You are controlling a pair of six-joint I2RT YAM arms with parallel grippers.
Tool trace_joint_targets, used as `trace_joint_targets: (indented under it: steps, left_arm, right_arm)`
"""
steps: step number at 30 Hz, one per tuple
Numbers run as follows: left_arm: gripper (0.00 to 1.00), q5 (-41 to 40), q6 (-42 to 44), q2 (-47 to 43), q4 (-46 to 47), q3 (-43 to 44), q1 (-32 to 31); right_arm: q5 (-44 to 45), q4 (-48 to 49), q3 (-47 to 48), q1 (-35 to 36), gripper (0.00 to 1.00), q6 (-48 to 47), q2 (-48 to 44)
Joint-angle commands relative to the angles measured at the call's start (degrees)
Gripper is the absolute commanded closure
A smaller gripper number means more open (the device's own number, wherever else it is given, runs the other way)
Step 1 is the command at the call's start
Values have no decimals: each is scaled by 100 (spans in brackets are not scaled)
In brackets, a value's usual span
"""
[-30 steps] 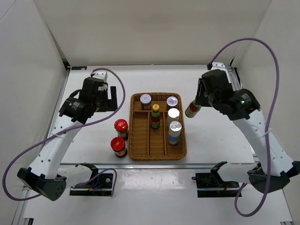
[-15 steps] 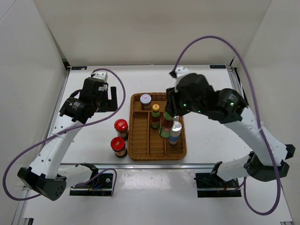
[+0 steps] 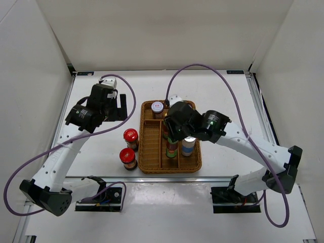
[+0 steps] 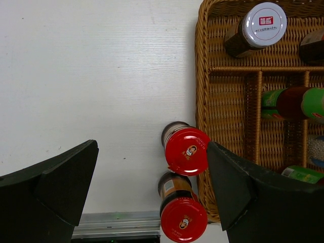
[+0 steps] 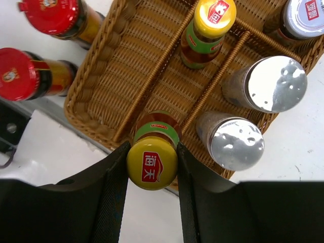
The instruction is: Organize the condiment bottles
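Note:
My right gripper (image 5: 152, 167) is shut on a yellow-capped, green-labelled sauce bottle (image 5: 152, 161), upright over the near end of the middle lane of the wicker tray (image 3: 146, 161). Whether its base touches the tray floor I cannot tell. A second yellow-capped bottle (image 5: 213, 19) stands farther along that lane. Three silver-lidded bottles (image 5: 276, 83) (image 5: 237, 143) (image 5: 305, 17) stand in the tray, and another one (image 3: 157, 108) in its back left corner. Two red-lidded jars (image 4: 186, 151) (image 4: 183, 218) stand on the table just left of the tray. My left gripper (image 4: 152, 149) hangs open above and left of them, holding nothing.
The tray's left lane (image 5: 126, 66) holds nothing at its near end. A metal rail (image 3: 167, 178) runs along the table's near edge just in front of the tray. White walls (image 3: 45, 76) enclose the table.
My right arm has swung left from beside the tray's right side to over its middle lane, carrying the sauce bottle. The left arm has not moved.

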Motion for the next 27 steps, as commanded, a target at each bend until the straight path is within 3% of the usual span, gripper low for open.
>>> trace_joint_targets:
  steps: [1,11,13,14,19,22,27]
  left_arm:
    - [1,-24,-104,-32,-3,-83,37]
    - [1,353,-359,153,111,-399,37]
    - [1,476,-411,205,164,-591,37]
    - [1,555,-412,205,233,-662,37]
    - [1,1161,-517,205,506,-1110,37]
    - [1,1346,-570,205,629,-1286,37]
    - [1,1400,-623,258,805,-1542,37]
  right_arm:
    - [368,955,-233,37,100,85,-68]
    - [843,1236,-876,256,96,331,223]
    - [896,1236,-876,309,82,383,276]
    - [948,1236,-876,309,63,383,276]
    - [1071,973,-579,362,11,489,214]
    - [1125,841,-367,415,0,489,92]
    - [1317,639,2,467,0,436,-84]
